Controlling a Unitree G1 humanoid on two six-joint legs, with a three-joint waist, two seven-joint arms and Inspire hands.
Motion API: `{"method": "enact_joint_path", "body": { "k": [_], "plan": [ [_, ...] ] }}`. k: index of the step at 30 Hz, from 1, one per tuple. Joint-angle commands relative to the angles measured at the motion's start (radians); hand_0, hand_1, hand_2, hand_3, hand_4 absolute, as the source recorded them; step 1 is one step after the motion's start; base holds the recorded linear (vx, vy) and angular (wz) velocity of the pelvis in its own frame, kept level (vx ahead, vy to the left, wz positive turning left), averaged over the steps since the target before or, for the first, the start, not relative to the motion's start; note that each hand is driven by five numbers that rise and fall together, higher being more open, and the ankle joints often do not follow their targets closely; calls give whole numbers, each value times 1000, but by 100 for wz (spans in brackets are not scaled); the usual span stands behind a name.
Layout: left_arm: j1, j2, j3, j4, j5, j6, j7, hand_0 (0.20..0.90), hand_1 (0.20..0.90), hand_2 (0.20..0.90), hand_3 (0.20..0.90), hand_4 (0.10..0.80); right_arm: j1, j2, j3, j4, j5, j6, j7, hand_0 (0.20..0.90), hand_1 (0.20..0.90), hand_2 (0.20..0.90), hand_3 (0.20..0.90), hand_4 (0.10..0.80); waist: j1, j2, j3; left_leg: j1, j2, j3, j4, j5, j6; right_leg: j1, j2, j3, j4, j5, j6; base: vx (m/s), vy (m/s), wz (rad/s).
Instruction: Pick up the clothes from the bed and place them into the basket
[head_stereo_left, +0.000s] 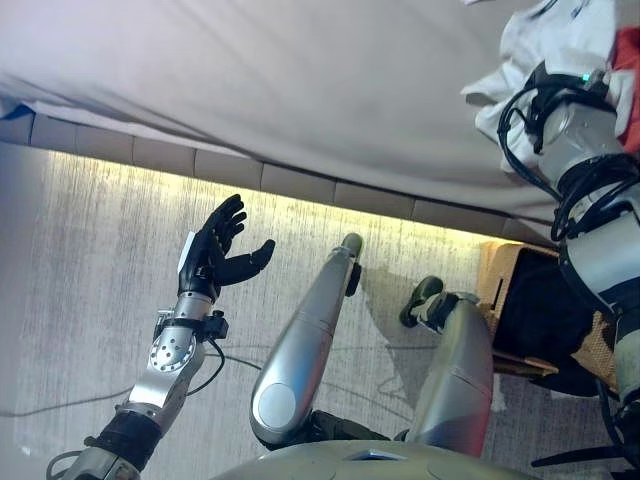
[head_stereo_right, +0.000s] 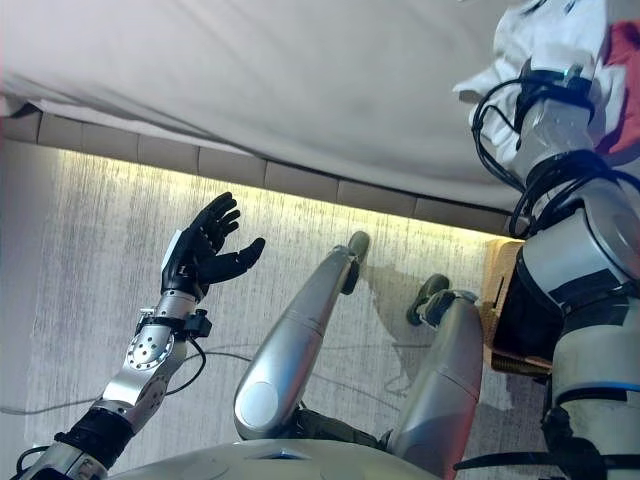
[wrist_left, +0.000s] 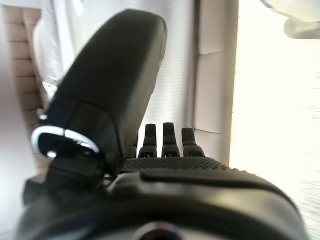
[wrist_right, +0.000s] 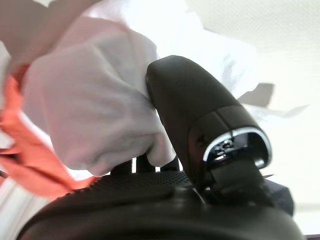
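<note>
A white garment (head_stereo_left: 530, 40) and a red-orange garment (head_stereo_left: 628, 60) lie bunched on the grey-sheeted bed (head_stereo_left: 300, 90) at the far right. My right arm reaches up to them. In the right wrist view my right hand (wrist_right: 150, 200) has its thumb (wrist_right: 195, 105) pressed against a bunched fold of the white garment (wrist_right: 95, 110), with the cloth between thumb and fingers. The red-orange garment (wrist_right: 30, 150) lies beside it. My left hand (head_stereo_left: 215, 250) is open and empty, raised over the floor beside the bed. The woven basket (head_stereo_left: 495, 280) with a dark inside stands on the floor at the right, below my right arm.
The bed's padded base (head_stereo_left: 300, 185) runs across the view with a lit strip along the wooden floor (head_stereo_left: 90, 280) under it. The basket stands close to the bed's edge.
</note>
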Motion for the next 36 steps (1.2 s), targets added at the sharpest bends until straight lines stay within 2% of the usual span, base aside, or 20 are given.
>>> {"method": "enact_joint_path", "body": {
  "k": [1,4,6,10,11,12,16,20,24,31,36],
  "plan": [
    [6,16,60,-86,5,-89,-13,900,900,900,900,800,-72,-168,11,-24,2,-21,-57,300,300,300,200,100,-27,7,-45,183,20,18,-34,-103,58,216,56,-104,-120,15,-47,49,13,-12],
    [-8,14,55,-82,11,-72,-16,900,900,900,900,800,-66,-180,-4,-30,0,-35,-52,300,300,300,200,100,-33,-11,-48,259,25,24,-85,-93,53,294,57,-114,-179,27,-42,46,14,-12],
    [-18,9,35,-66,34,-54,-9,900,900,900,900,800,-53,-195,-22,-43,28,-64,-61,300,300,300,200,100,-42,-38,-88,331,38,29,-142,-83,49,376,64,-127,-257,40,-40,119,27,-14],
    [-39,2,1,-26,62,9,2,900,900,900,900,800,-40,-210,-79,-67,180,-127,-108,300,300,300,200,100,-64,-74,-146,443,61,26,-237,-82,47,496,85,-121,-387,71,-29,107,17,-25],
    [-45,2,-10,0,65,30,1,900,900,900,900,800,-39,-216,-100,-79,240,-150,-112,300,300,300,200,100,-75,-87,-169,474,64,32,-289,-55,50,530,93,-120,-455,105,-29,84,9,-17],
    [-50,0,-23,28,72,59,-8,900,900,900,900,800,-35,-222,-123,-96,310,-173,-123,300,300,300,200,100,-89,-100,-191,517,71,40,-335,-48,47,569,104,-112,-504,118,-20,130,9,-16],
    [-50,-11,-61,103,65,122,-36,900,900,900,900,800,-36,-275,-162,-190,404,-222,-121,300,300,300,200,100,-136,-130,-271,639,89,71,-471,-29,32,675,133,-85,-644,149,2,134,4,-28],
    [-39,-29,-92,198,103,167,-48,900,900,900,900,800,-44,-334,-173,-253,421,-283,-144,300,300,300,200,100,-176,-145,-351,737,99,90,-590,-13,22,745,150,-48,-751,190,27,89,13,-20],
    [-52,-37,-102,258,133,175,-71,900,900,900,900,800,-60,-397,-156,-324,400,-276,-157,300,300,300,200,100,-217,-157,-414,799,115,107,-698,29,7,779,160,-9,-829,233,52,19,-25,-22],
    [-104,-51,-138,322,174,178,-92,900,900,900,900,800,-46,-481,-163,-403,383,-239,-196,300,300,300,200,100,-275,-168,-460,862,135,132,-824,68,-11,808,174,42,-918,277,76,-70,-31,-24],
    [-168,-78,-132,409,209,186,-103,900,900,900,900,800,98,-520,-284,-499,407,-209,-193,300,300,300,200,100,-341,-173,-472,892,141,170,-877,76,-9,803,185,102,-967,313,93,-87,2,-28]
  ]
}}
